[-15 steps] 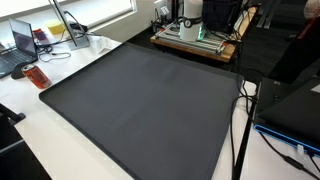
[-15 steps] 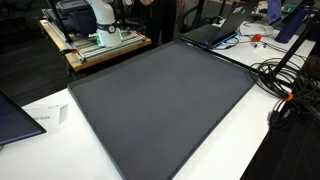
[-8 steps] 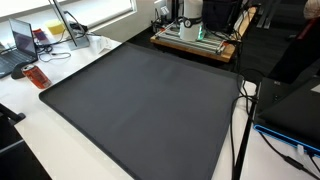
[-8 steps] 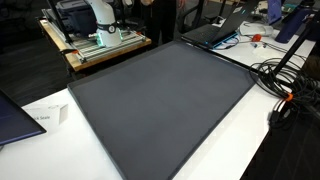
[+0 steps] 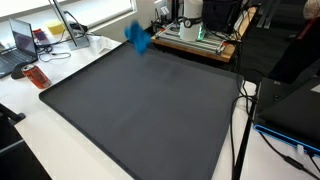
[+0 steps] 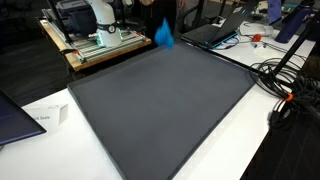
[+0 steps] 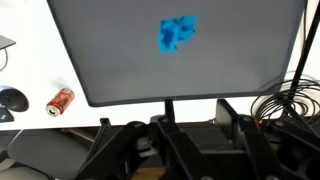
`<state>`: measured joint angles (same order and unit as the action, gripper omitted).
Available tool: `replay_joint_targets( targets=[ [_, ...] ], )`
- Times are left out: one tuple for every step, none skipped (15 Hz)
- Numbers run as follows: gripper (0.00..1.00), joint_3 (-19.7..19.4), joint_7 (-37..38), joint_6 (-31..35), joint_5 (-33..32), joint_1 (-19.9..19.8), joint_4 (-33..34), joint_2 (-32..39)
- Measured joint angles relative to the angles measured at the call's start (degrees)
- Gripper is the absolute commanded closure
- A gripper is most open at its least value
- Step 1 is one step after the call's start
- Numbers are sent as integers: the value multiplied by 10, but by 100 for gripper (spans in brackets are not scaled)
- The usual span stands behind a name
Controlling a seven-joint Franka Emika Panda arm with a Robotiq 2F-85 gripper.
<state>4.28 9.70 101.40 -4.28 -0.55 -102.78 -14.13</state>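
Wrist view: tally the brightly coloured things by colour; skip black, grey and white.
Blue: 1, a blue thing, blurred, seen against the mat
Red: 1, a can on the white top beside the mat
Total: 2

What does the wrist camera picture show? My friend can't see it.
A blurry bright blue thing shows against a big dark grey mat on a white table. A red can lies beside the mat, and black cables coil on the other side.
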Motion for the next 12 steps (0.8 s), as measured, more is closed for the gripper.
replay_joint_targets(
  targets=[
    [14, 2, 4, -7, -5, 0, 5, 2],
    [6, 3, 10, -13, -11, 0, 9, 3],
    [2, 5, 16, -19, -16, 0, 13, 5],
    [0, 6, 22, -25, -21, 0, 17, 8],
    [0, 8, 29, -29, -26, 0, 20, 11],
    [0, 9, 37, -32, -31, 0, 23, 16],
    [0, 10, 43, -34, -35, 0, 25, 21],
    [0, 11, 47, -35, -39, 0, 26, 26],
    [0, 11, 53, -37, -43, 0, 27, 33],
    [0, 11, 59, -38, -48, 0, 28, 40],
    [0, 11, 65, -41, -53, 0, 29, 48],
    [0, 10, 70, -46, -57, 0, 30, 57]
  ],
)
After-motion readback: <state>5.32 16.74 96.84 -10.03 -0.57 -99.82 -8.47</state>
